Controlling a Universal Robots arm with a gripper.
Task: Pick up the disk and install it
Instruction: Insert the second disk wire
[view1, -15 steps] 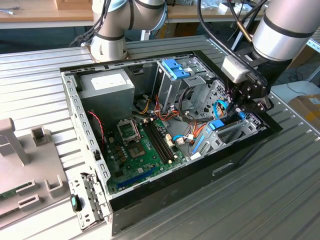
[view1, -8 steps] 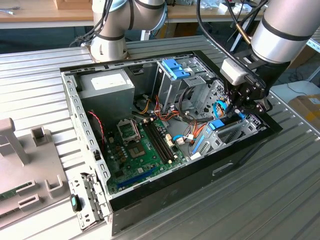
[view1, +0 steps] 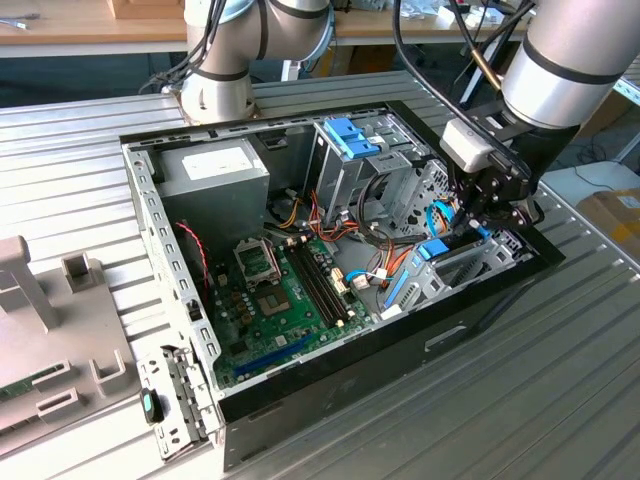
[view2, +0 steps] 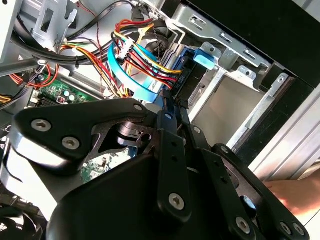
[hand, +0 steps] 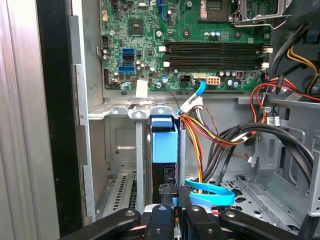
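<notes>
Gripper (hand: 176, 197) pinched narrow on the disk's (hand: 164, 145) edge – it stands on edge in the drive cage (hand: 117, 112) slot; rigid, dense, rails slippery – best held across its metal flanks

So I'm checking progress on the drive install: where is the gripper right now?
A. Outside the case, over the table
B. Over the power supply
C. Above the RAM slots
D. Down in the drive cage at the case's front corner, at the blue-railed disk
D: in the exterior view the gripper is down in the drive cage at the disk with its blue rails, far from the power supply.
</notes>
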